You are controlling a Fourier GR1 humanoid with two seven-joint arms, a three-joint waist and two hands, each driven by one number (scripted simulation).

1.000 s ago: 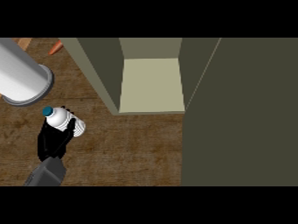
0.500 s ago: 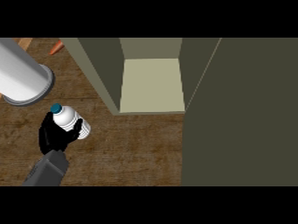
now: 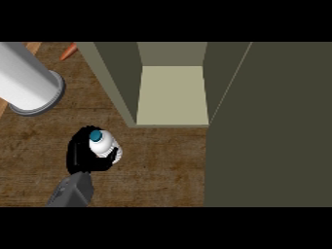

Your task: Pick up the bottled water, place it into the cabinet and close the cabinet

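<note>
The bottled water (image 3: 103, 144) is white with a teal cap and stands upright, seen from above, over the wooden counter at lower left. My left hand (image 3: 78, 155) is shut on it, palm on the bottle's left side and fingers curled round its body. The cabinet (image 3: 172, 95) stands open up and to the right of the bottle, with a pale bare shelf inside. Its dark door (image 3: 283, 126) is swung out and fills the right side of the view. My right hand does not show.
A big white cylinder (image 3: 21, 78) with a grey rim lies at the upper left. An orange tip (image 3: 68, 50) pokes in near the top edge. The cabinet's left wall (image 3: 114, 82) stands between the bottle and the shelf. Brown counter (image 3: 161, 165) lies before the cabinet.
My left hand has carried the bottle a little to the right and nearer to me. The cap now faces straight up at me.
</note>
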